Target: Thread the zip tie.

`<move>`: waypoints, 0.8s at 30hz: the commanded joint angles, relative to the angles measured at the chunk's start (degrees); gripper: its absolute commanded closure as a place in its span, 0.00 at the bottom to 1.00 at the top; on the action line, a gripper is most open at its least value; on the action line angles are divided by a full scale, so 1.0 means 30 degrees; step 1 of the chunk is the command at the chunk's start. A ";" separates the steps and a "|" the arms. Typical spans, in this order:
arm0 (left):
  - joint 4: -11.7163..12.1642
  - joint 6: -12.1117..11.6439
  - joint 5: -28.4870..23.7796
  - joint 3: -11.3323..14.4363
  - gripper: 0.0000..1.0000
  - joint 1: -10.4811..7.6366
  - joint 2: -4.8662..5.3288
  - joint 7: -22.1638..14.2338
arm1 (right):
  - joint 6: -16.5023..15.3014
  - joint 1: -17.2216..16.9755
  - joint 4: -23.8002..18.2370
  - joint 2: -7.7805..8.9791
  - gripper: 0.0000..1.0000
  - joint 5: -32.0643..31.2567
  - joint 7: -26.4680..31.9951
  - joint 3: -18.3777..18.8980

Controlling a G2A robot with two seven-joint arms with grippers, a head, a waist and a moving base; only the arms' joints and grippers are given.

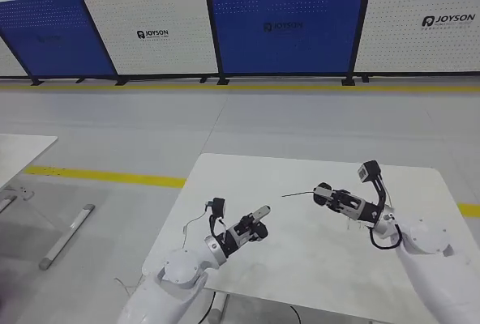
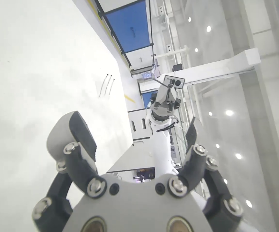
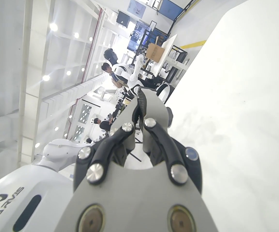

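The right gripper (image 1: 319, 193), its fingers pressed together, pinches a black zip tie (image 1: 297, 193) above the middle of the table (image 1: 305, 267), which points left toward the left gripper (image 1: 261, 215) with its fingers spread.

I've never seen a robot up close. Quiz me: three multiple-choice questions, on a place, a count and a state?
1. Where is the raised zip tie? A on the floor; B in the right gripper; C on a shelf.
2. How many spare zip ties lie on the table? A one; B three; C six.
3. The left gripper is: A open; B shut; C holding a box.
Answers: B, the strip sticks out from its shut fingers; B, three dark strips lie side by side; A, its fingers stand wide apart.
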 commanded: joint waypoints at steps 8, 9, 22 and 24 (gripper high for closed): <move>0.0606 -0.0214 -0.0579 0.1191 0.00 -0.1121 -0.0255 0.0562 | 0.0000 0.0158 0.0603 -0.0523 1.00 -0.0058 -0.0252 -0.0486; 0.0606 -0.0214 -0.0579 0.1191 0.00 -0.1121 -0.0255 0.0562 | 0.0000 0.0158 0.0603 -0.0523 1.00 -0.0058 -0.0252 -0.0486; 0.1266 0.0342 -0.2661 0.2289 0.00 -0.2267 -0.0581 0.0855 | 0.0000 -0.0498 -0.0139 -0.0825 1.00 -0.0160 -0.1858 -0.0777; 0.1772 0.0381 -0.3034 0.2687 0.00 -0.3119 -0.0738 0.1158 | 0.0000 -0.0327 0.0306 -0.1053 1.00 -0.0540 -0.2451 -0.1226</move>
